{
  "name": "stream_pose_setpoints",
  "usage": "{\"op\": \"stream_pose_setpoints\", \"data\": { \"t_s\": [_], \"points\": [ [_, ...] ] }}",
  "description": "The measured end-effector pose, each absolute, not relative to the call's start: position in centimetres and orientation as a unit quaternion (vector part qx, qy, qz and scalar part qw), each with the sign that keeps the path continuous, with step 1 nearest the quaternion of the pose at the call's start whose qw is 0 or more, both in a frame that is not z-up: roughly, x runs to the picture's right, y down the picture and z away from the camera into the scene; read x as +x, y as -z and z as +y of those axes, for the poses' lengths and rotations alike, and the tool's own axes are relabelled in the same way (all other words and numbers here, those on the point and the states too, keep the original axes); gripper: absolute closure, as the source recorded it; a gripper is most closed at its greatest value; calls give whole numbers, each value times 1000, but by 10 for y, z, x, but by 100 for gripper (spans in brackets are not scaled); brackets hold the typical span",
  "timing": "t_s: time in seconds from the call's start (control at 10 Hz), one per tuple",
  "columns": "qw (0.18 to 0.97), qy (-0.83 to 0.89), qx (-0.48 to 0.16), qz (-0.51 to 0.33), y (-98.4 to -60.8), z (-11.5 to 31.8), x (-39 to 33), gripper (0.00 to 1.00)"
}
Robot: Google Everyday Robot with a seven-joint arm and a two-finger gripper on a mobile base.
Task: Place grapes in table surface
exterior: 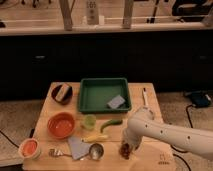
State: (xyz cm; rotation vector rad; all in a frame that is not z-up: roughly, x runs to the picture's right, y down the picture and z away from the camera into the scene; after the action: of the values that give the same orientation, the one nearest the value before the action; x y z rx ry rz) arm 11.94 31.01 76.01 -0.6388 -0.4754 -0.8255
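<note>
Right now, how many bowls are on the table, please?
3: dark bowl back left, orange bowl mid-left, small pale bowl front left. The gripper is at the grapes, front right; the arm may hide more.

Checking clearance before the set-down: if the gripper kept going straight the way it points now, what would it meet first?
The gripper points down at the front right of the table surface. The grapes sit right at its tip, so it would likely meet them first, then the wood. Depth is unclear.

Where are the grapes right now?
In the camera view, the grapes are near the front edge of the table surface, just right of the steel cup, directly beneath the gripper.
</note>
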Motion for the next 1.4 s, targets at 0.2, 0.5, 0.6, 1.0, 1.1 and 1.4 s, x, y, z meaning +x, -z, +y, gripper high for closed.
{"op": "stream_pose_setpoints", "data": {
  "t_s": [0.2, 0.5, 0.6, 1.0, 1.1, 1.4],
  "points": [
    [838, 393, -304, -226, -760, 311, 119, 33],
    [832, 401, -310, -224, -758, 310, 118, 20],
    [831, 404, -310, -224, -757, 309, 118, 20],
    [825, 414, -314, -222, -757, 307, 114, 20],
    [823, 417, -315, -222, -757, 305, 112, 20],
    [825, 413, -316, -220, -762, 297, 117, 20]
  ]
}}
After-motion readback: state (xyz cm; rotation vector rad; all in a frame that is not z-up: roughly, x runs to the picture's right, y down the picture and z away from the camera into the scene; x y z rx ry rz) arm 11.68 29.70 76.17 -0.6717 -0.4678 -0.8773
